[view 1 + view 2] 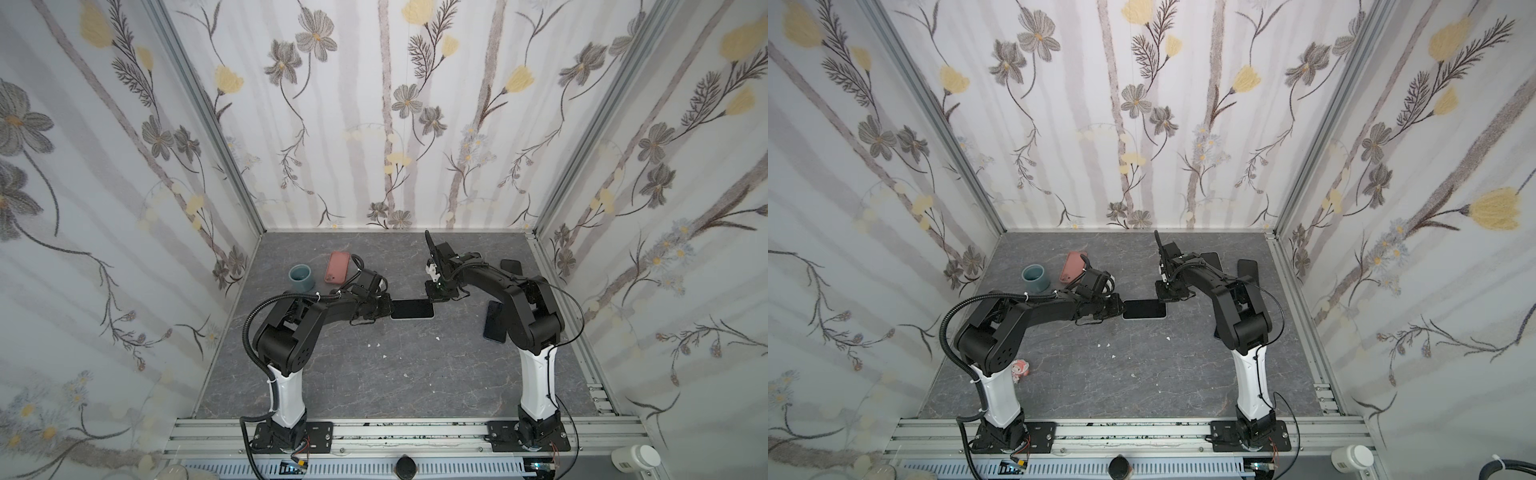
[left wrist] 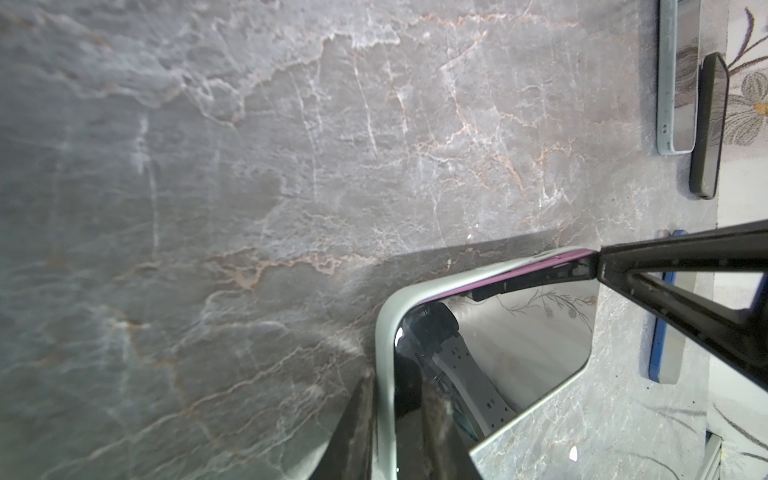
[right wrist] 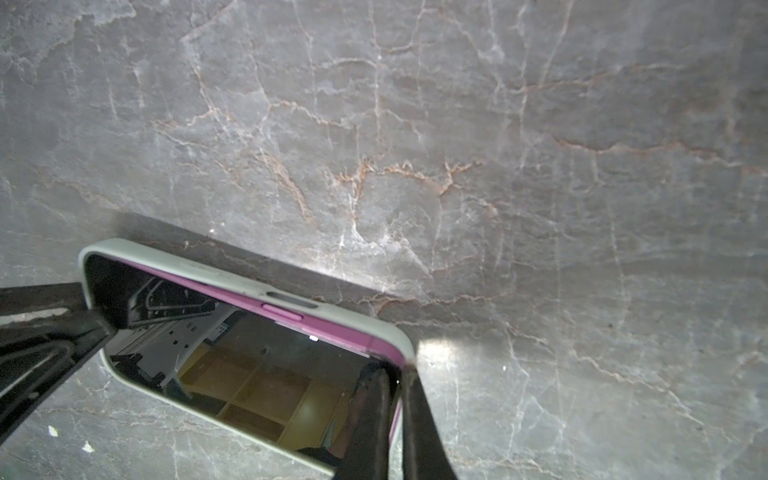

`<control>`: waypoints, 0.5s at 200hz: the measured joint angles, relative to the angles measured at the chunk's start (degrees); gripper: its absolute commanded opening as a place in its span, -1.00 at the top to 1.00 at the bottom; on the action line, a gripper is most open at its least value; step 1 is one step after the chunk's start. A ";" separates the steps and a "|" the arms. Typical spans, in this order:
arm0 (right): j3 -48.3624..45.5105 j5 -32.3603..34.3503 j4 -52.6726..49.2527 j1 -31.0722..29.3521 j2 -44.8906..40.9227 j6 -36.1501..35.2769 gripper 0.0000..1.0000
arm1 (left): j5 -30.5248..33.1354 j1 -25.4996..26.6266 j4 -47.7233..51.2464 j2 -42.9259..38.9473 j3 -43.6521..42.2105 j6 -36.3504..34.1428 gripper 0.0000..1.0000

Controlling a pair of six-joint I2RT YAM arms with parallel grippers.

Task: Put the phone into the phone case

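The left tool (image 2: pixel 392 390) clamped one end of the phone (image 1: pixel 412 309), which lay at the middle of the grey bench (image 1: pixel 374 374), partly seated in its pale phone case (image 3: pixel 232 274), while the right tool (image 3: pixel 392 374), closed tight, appeared to pinch the case's opposite corner.

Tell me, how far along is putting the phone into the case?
Done: the phone lies mostly inside the phone case. In hand: the left gripper clamps one end, and the shut right gripper touches the opposite corner. Remaining: the phone's purple side shows above the rim, so it probably needs pressing home.
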State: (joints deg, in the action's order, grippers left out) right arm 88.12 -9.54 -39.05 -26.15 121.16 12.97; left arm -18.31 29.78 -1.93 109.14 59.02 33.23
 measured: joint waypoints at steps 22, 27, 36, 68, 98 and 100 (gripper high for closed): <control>-2.29 0.31 2.40 -0.13 -0.37 0.00 0.82 | -0.22 0.00 -0.24 0.15 -0.02 0.07 0.54; -2.86 0.50 2.86 -0.15 -0.46 0.00 0.82 | -0.13 0.00 -0.31 0.20 0.00 0.07 0.54; -3.34 0.50 3.50 -0.20 -0.50 0.00 0.82 | -0.13 0.00 -0.46 0.26 0.00 0.07 0.54; -3.98 0.55 4.31 -0.20 -0.52 0.02 0.82 | -0.20 0.00 -0.63 0.37 -0.02 0.04 0.54; -3.17 2.03 3.52 -0.66 -0.81 0.02 0.77 | -0.17 0.00 -0.59 0.28 0.04 0.02 0.55; -2.93 2.27 3.32 -0.79 -0.83 0.02 0.76 | -0.17 0.00 -0.55 0.28 0.07 0.04 0.55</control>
State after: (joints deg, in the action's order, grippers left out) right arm 85.19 -7.27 -35.73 -26.94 120.33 12.99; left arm -18.48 29.78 -2.48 109.43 59.09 33.28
